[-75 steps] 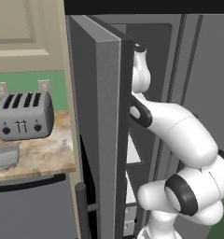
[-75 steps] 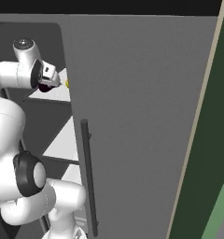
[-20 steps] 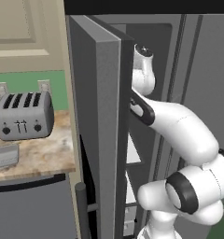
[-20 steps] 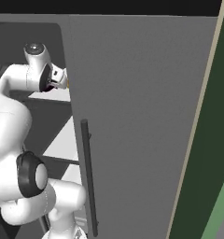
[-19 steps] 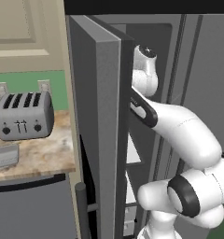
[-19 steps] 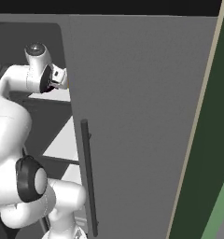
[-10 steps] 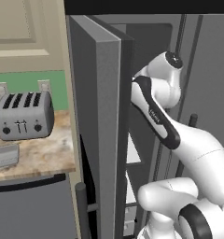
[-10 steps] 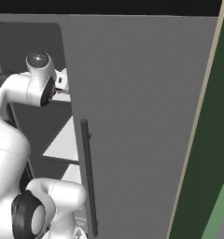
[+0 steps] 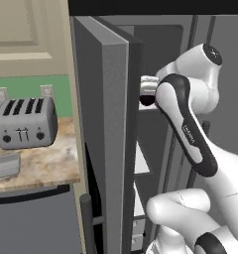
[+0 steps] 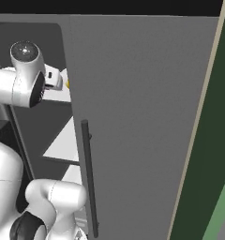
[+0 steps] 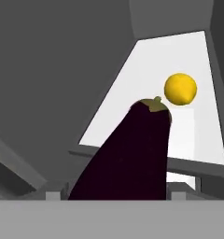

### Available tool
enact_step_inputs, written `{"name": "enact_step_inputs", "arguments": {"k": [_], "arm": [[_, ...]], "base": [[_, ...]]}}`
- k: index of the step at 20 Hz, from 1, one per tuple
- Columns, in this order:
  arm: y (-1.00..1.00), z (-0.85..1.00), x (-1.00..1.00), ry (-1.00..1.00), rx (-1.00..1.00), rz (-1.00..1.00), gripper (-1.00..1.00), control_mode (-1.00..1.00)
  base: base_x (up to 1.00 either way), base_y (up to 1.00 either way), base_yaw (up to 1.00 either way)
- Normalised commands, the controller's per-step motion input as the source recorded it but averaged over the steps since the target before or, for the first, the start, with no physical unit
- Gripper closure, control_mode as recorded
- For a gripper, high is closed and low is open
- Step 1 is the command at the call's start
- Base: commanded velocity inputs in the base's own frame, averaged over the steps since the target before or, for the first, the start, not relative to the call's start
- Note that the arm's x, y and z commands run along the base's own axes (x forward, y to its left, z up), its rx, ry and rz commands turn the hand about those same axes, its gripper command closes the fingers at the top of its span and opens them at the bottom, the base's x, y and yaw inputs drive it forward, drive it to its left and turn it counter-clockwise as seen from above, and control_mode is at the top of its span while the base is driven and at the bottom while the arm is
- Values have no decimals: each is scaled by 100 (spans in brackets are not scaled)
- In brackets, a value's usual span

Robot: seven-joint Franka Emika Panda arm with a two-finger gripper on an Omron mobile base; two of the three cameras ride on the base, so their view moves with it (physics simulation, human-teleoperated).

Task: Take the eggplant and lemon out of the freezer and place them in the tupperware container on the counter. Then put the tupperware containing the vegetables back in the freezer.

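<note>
The dark purple eggplant stands between my gripper's fingertips, and the gripper is shut on it. In the left base view the gripper sits at the freezer opening beside the door's edge, with the eggplant dark beneath it. The yellow lemon lies on a white shelf beyond the eggplant, apart from it. A sliver of the lemon peeks out past the gripper. The grey tupperware container rests on the counter at the far left.
The open freezer door stands edge-on between the arm and the counter. A silver toaster sits behind the tupperware. In the right base view the wider grey door with its long dark handle is close to the arm's right.
The arm's upper links have swung out to the right and the wrist has turned. The hand stays by the shelf with the eggplant in its grip.
</note>
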Motion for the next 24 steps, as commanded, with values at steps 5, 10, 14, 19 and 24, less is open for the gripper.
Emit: {"name": "enact_step_inputs", "arguments": {"k": [5, 10, 14, 19, 24], "arm": [[-3, 24, -83, 0, -4, 4, 100, -100], [-2, 13, -82, 0, -2, 1, 100, -100], [-42, 1, -88, 0, -2, 0, 100, -100], [-68, 0, -87, 0, -1, -1, 100, -100], [-62, 1, -41, 0, -5, 0, 100, -100]], "base": [[0, 0, 0], [0, 0, 0], [0, 0, 0], [0, 0, 0], [0, 0, 0]]}}
